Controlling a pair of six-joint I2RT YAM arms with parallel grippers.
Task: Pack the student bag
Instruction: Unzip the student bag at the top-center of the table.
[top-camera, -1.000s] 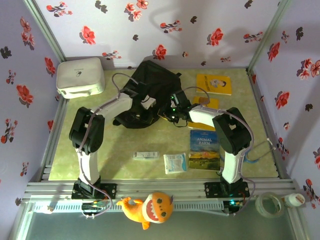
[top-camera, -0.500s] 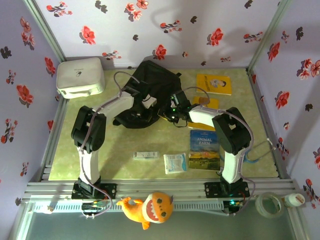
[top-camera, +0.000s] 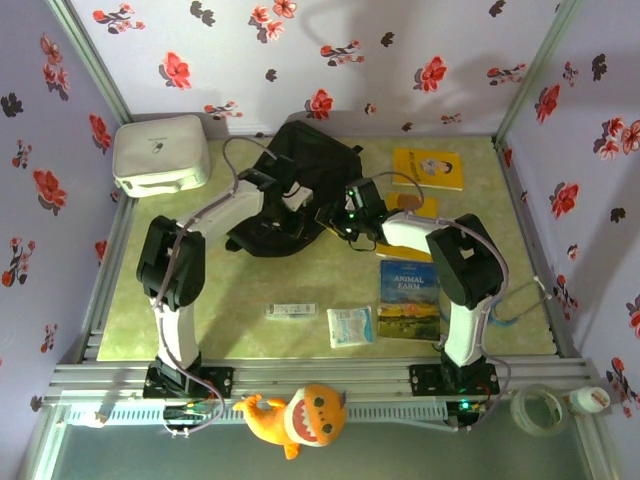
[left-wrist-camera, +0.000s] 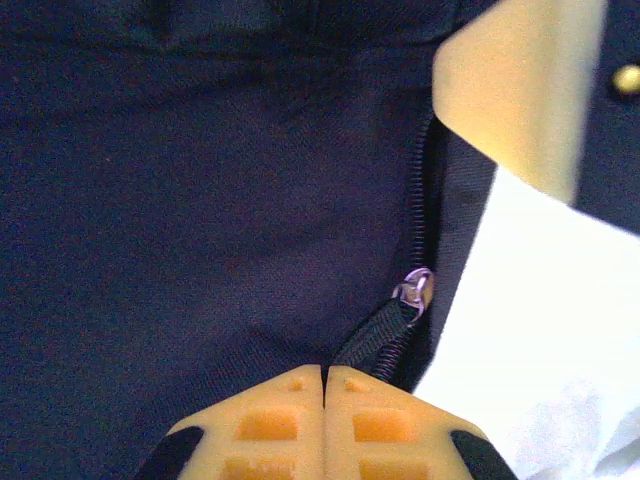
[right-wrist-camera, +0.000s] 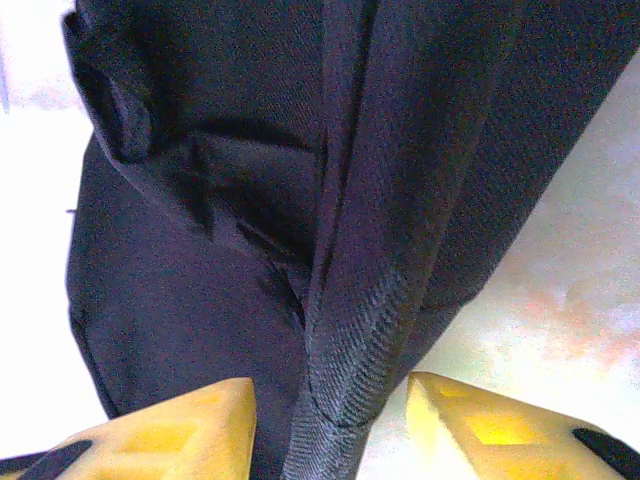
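The left jaws are shut. In the left wrist view their two yellow fingers (left-wrist-camera: 265, 425) meet along one seam with no gap. They press against the dark cloth of the bag (left-wrist-camera: 200, 200), just beside its zip (left-wrist-camera: 425, 200). A small metal ring (left-wrist-camera: 415, 290) hangs on the zip, and a black pull tab (left-wrist-camera: 375, 340) runs from it down to the tip of one finger. I cannot tell whether the tab is pinched.

The right jaws stand partly open. In the right wrist view the yellow fingers (right-wrist-camera: 180, 435) sit well apart, with a thick ridge of bag cloth (right-wrist-camera: 350, 330) rising between them. The ridge is not squeezed, and I cannot tell whether either finger touches it.

From above, the left arm (top-camera: 235, 205) reaches onto the bag's near left part. The right arm (top-camera: 410, 232) reaches to its near right edge. The bag (top-camera: 315, 160) lies at the far middle of the green surface (top-camera: 250, 290), close to the back wall.

A white box (top-camera: 160, 155) sits at the far left corner, apart from the bag. A yellow book (top-camera: 428, 168) lies to the bag's right. A second yellow item (top-camera: 418, 206) lies partly under the right arm. Nearer the arm bases lie a blue book (top-camera: 408, 300), a small packet (top-camera: 350, 326) just beside it and a slim white strip (top-camera: 291, 311). An orange plush (top-camera: 300, 415) rests on the front rail, and a tape roll (top-camera: 540, 408) lies at the near right.
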